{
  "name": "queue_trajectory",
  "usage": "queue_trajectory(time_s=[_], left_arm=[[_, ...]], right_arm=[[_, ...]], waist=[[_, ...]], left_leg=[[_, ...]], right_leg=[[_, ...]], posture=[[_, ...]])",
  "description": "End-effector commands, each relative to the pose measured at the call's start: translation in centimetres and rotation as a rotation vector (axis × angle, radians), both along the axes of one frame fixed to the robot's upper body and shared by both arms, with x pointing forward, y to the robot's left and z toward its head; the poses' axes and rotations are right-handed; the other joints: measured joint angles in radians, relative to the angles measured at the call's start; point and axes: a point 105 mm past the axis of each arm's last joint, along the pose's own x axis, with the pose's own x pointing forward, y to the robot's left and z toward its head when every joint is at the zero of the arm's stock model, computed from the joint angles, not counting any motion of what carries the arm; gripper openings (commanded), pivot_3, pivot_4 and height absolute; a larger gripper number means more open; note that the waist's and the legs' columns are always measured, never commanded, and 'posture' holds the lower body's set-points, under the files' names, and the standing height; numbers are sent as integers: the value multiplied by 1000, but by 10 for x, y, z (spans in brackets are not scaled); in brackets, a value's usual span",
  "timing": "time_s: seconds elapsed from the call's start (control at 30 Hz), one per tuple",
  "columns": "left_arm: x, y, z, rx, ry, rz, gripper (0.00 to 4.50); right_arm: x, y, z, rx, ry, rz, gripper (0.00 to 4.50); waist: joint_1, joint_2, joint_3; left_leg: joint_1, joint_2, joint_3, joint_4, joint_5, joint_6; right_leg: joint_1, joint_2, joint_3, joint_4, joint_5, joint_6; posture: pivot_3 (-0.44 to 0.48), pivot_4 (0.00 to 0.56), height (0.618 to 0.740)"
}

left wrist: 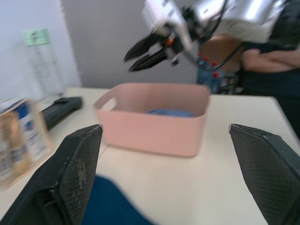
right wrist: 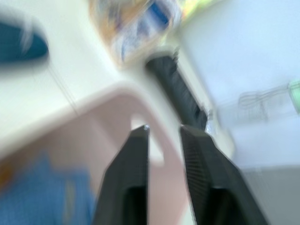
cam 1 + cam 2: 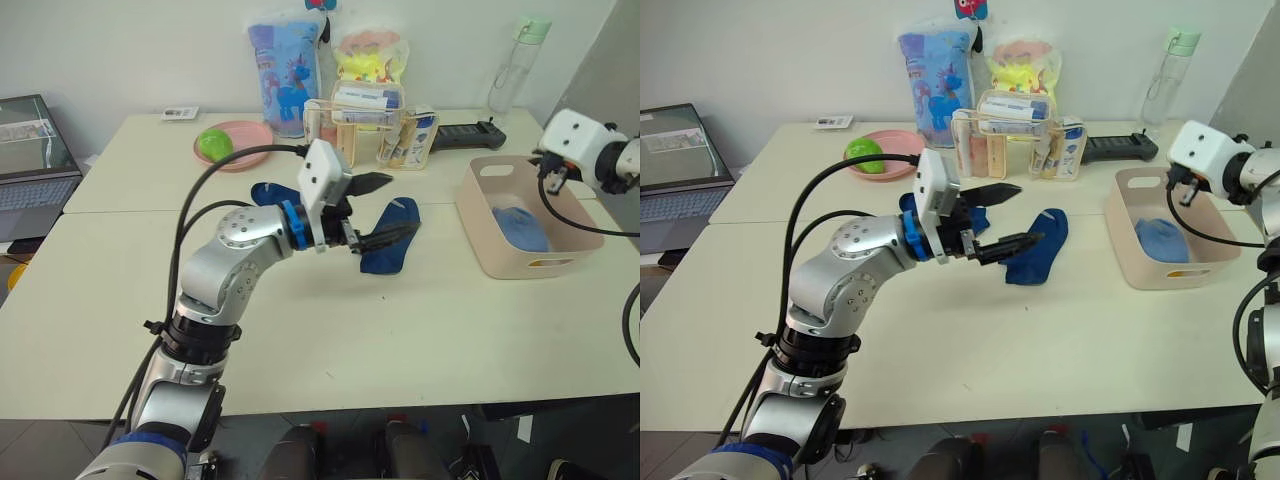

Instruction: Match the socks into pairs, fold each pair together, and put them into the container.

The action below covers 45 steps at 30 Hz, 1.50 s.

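Dark navy knit ankle sock [image 3: 392,238] lies flat near the middle of the white desk [image 3: 420,340], toe toward the far edge; a second navy sock [image 3: 268,193] lies behind the left arm, toward the round pink plate [image 3: 245,133] holding a green ball [image 3: 213,143]. Pale pink rectangular plastic tub [image 3: 482,226] sits at the desk's right side, with a folded light-blue bundle [image 3: 520,228] inside. Left gripper [image 3: 374,211] hovers well above the nearer navy sock, its black fingers spread wide, nothing between them. Right gripper [image 1: 146,50] hangs above the tub's far rim, fingers a narrow gap apart and empty. Clear organiser of toiletries [image 3: 372,128], two printed packets, a clear bottle [image 3: 510,70] and a black handheld device [image 3: 462,133] line the far edge; a laptop [image 3: 30,150] stands off the left edge. Judgement: the sock is light, limp and likely to bunch or drape when lifted; no slip or breakage risk. Best taken by pinching mid-body or at the cuff, pressing down to the desk so both knit layers are caught, then carried across onto its mate for folding.
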Motion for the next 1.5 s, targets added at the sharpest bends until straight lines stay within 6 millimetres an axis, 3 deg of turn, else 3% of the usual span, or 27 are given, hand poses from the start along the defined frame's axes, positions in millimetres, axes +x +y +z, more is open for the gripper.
queue_trajectory(time_s=[0.03, 0.2, 0.23, 0.33, 0.57, 0.7, 0.83, 1.1, 1.33, 1.5], left_arm=[[20, 39, -4, -12, -43, 192, 4500], [27, 79, -26, -13, -34, 376, 4500], [26, 96, -40, -11, -18, 459, 4500], [14, 125, -69, -3, 19, 608, 4500], [-28, 153, -118, -62, 138, 810, 4500], [-49, 160, -139, -52, 179, 892, 4500], [-65, 158, -152, -59, 224, 916, 4500], [-58, 143, -142, -89, 214, 828, 4500], [-57, 87, -90, 0, 142, 377, 4500], [-55, 73, -69, 30, 120, 250, 4500]], right_arm=[[-14, 32, 12, 169, -89, 101, 2357], [-39, 64, -22, 289, -44, 155, 4182], [-46, 71, -40, 351, -22, 147, 4468], [-65, 81, -80, 476, 53, 100, 4468], [-118, 81, -164, 432, 147, -17, 4468], [-139, 84, -186, 442, 162, -60, 4468], [-148, 88, -191, 440, 164, -63, 4468], [-142, 101, -185, 380, 185, 36, 4468], [-120, 121, -179, 269, 259, 142, 4468], [-104, 137, -180, 197, 293, 201, 4468]], waist=[[0, 0, 0], [15, 0, 0], [17, 0, 0], [16, 1, -3], [26, 1, -3], [25, 2, -4], [23, 2, -4], [23, 2, -4], [20, 1, -4], [14, 1, -4]], left_leg=[[0, 0, 0, 1, 0, 0], [-3, -1, -3, 5, 0, 0], [-4, -2, -3, 5, 0, 0], [-1, -2, -4, 4, -1, 0], [-1, -2, -4, 5, -1, 0], [0, -2, -4, 4, -1, 0], [1, -1, -3, 4, -1, 0], [1, -1, -3, 4, -1, 0], [1, -1, -3, 4, -1, 0], [1, -1, -3, 3, -1, 0]], right_leg=[[0, 0, 0, 0, 0, 0], [-1, 0, -2, 0, 0, 0], [-1, 0, -2, 0, 0, 0], [1, 0, -2, -1, 0, 1], [1, 0, -1, 1, 0, 1], [1, 0, -1, 0, 0, 1], [2, 0, 0, 1, 0, 1], [3, 0, -1, 0, 0, 1], [3, 0, -1, 0, 0, 1], [2, 0, -1, 0, 0, 1]], posture=[[0, 150, 740], [0, 150, 740], [0, 150, 740], [0, 150, 740], [0, 150, 740], [0, 150, 740], [0, 150, 740], [0, 150, 740], [0, 150, 740], [0, 150, 740]])
